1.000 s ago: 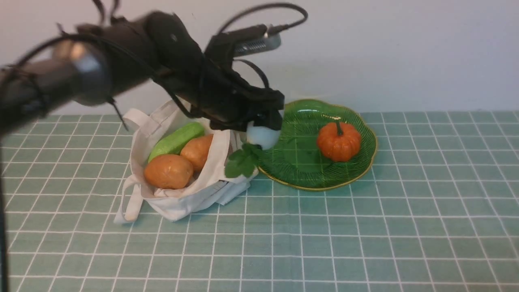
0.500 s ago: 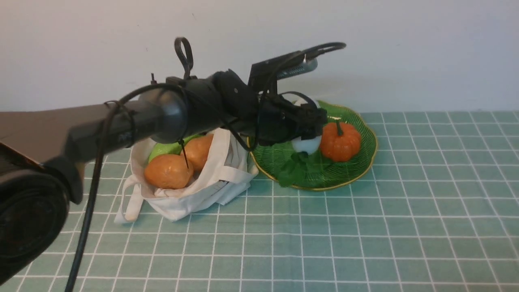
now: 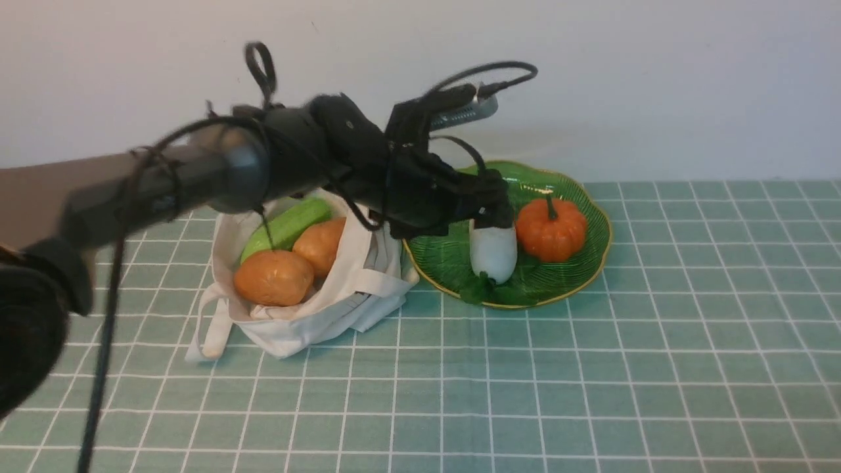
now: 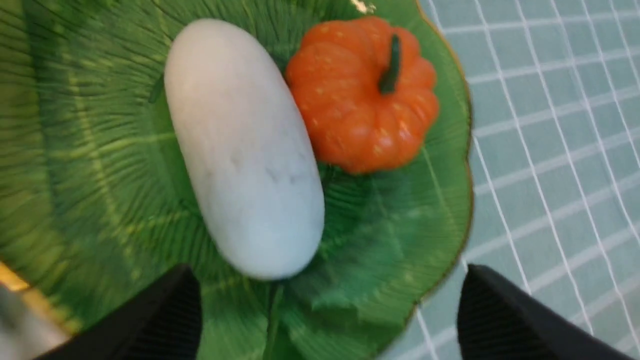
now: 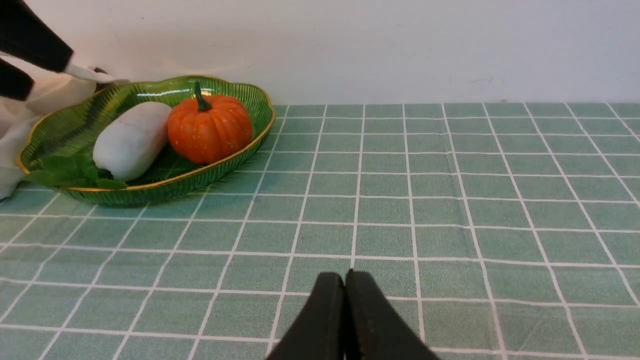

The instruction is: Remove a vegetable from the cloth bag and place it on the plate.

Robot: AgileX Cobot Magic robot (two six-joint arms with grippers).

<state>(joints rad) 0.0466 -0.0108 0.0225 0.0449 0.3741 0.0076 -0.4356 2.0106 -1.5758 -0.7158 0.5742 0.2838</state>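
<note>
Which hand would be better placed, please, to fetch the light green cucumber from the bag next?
Probably the left hand: it is open above the plate, beside the cloth bag holding the cucumber. The right hand is shut and farther right.

The white radish (image 3: 493,253), gripped above the plate (image 3: 433,259) earlier, came to rest on it right of frame centre; the left gripper (image 3: 470,226) opened and drew back toward the upper left.

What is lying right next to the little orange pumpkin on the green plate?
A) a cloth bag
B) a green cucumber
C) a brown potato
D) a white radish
D, because the smooth white radish lies on the green plate right beside the orange pumpkin.
</note>
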